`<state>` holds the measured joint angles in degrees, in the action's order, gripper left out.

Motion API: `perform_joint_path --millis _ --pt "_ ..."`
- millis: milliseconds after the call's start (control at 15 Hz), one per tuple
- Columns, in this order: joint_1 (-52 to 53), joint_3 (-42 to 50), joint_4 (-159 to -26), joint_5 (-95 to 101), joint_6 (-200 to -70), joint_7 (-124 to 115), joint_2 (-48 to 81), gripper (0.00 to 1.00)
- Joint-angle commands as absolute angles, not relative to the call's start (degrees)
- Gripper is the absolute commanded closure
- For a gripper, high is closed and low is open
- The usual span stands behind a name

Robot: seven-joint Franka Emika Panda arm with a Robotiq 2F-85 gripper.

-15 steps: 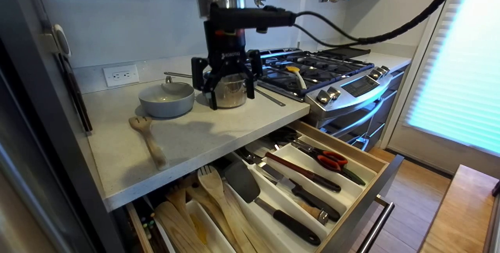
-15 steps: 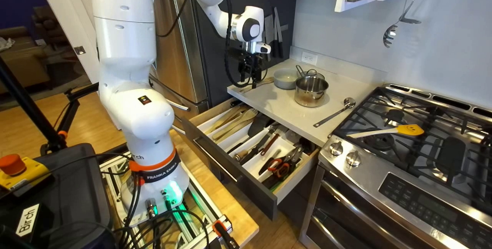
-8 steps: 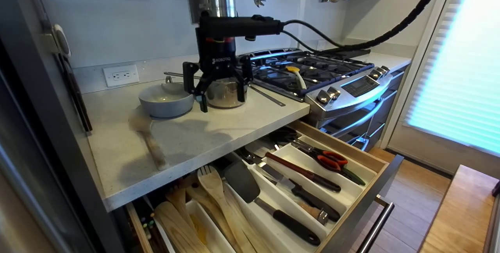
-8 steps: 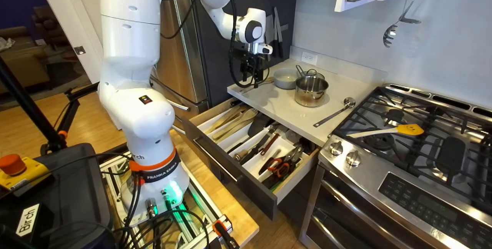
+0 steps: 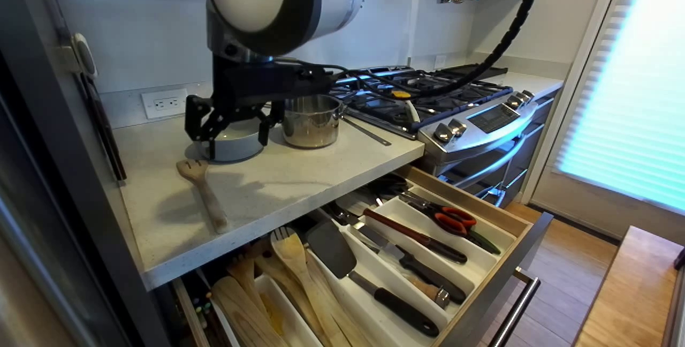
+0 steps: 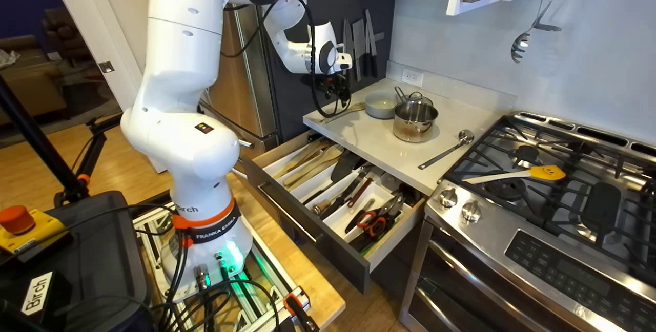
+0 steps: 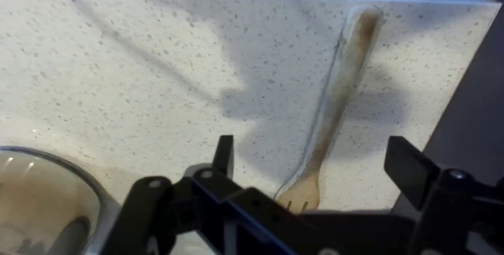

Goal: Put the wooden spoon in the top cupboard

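Pale tan wooden spoon with slotted head (image 5: 207,197) on pale speckled stone countertop (image 5: 310,170), black two-fingered claw (image 5: 238,147) spread wide above.
In an exterior view, the spoon lies flat, handle end near the countertop's front edge. In an exterior view, a black looped cable (image 6: 312,60) passes the claw, above the spoon near the countertop's corner; finger spacing unclear. In the wrist view, the spoon shows between the fingertips (image 7: 225,152), handle toward the countertop's front edge.
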<state>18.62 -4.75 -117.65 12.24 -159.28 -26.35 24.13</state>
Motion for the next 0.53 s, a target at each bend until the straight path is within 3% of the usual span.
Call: perform_joint_path --millis 0,67,133,267,333,467 --pt "28.0 3.9 -115.2 18.2 -166.6 -33.8 29.5 0.09" --pt "30.2 6.1 -114.7 18.5 -167.9 -35.0 30.5 0.1" --pt "32.4 8.1 -114.4 18.3 -168.9 -36.3 31.4 0.19" --pt "35.7 10.9 -113.3 17.1 -170.5 -37.7 33.7 0.21" --pt "37.0 11.9 -112.9 16.3 -170.7 -38.0 34.7 0.29" --pt "38.2 12.8 -112.3 14.2 -171.3 -38.6 36.3 0.27"
